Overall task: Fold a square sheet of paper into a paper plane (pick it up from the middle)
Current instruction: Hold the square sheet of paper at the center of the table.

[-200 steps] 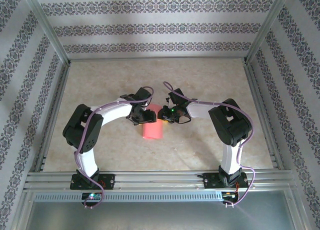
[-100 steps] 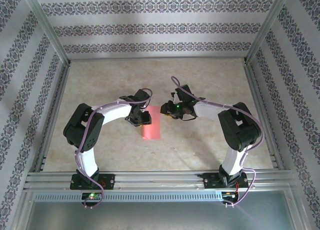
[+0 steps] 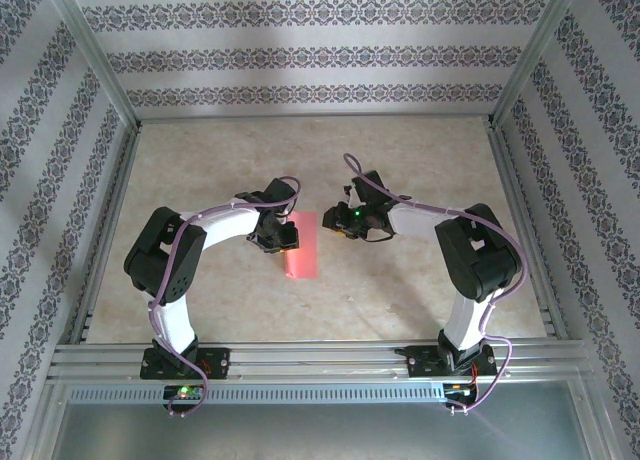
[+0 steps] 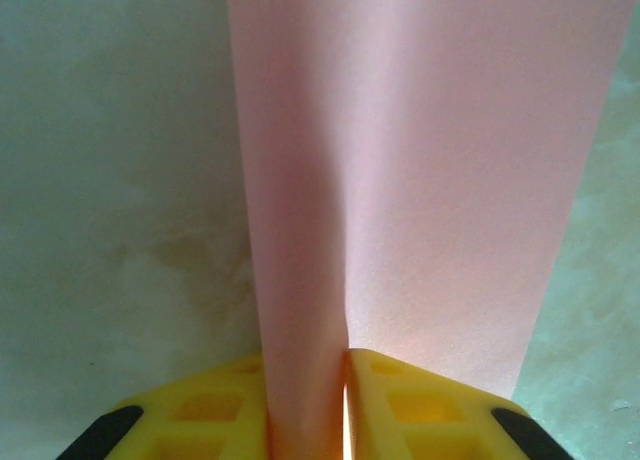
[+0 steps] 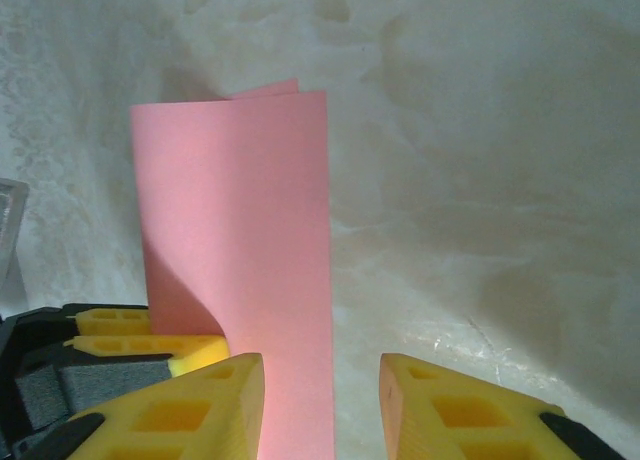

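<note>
The square sheet of paper (image 3: 303,248) is salmon pink and folded over into a narrow strip on the table between both arms. My left gripper (image 3: 286,234) is shut on the paper's left fold, and in the left wrist view the yellow fingers (image 4: 430,405) pinch a pink ridge (image 4: 300,280) at the left gripper (image 4: 345,370). My right gripper (image 3: 336,224) hovers at the strip's right side. Its jaws stand open (image 5: 322,370), with the paper's right edge (image 5: 250,220) lying in the gap, ungripped. The left gripper's yellow fingers (image 5: 150,348) show at the lower left of that view.
The marbled beige tabletop (image 3: 400,280) is walled by patterned panels and aluminium frame rails (image 3: 300,355) at the near edge. Both arm bases (image 3: 185,360) sit along that rail.
The left gripper has closed onto the paper's fold. The right gripper has pulled back to the right and opened a little. The pink strip looks narrower than a second ago.
</note>
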`<state>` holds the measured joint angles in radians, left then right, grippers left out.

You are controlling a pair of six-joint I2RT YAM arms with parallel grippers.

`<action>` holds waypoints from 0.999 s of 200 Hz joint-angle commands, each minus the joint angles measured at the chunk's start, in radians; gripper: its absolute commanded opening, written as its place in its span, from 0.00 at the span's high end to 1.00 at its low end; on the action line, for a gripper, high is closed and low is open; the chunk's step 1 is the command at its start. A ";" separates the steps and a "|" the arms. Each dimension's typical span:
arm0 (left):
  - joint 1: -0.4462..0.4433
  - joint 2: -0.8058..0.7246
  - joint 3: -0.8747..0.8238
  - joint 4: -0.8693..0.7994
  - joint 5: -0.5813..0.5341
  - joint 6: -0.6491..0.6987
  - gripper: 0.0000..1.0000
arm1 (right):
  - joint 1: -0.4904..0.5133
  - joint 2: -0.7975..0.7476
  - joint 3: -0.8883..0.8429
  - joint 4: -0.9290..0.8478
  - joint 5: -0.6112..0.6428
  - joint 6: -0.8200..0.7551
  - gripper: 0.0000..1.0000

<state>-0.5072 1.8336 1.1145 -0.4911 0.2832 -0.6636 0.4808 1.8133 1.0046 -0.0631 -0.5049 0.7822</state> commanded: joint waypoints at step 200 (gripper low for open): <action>0.022 0.014 -0.051 0.016 -0.064 -0.132 0.78 | 0.074 0.073 0.065 -0.019 0.046 -0.005 0.67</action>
<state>-0.5018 1.8297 1.0977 -0.4702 0.2802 -0.7685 0.5526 1.8771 1.0462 -0.0708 -0.4866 0.7795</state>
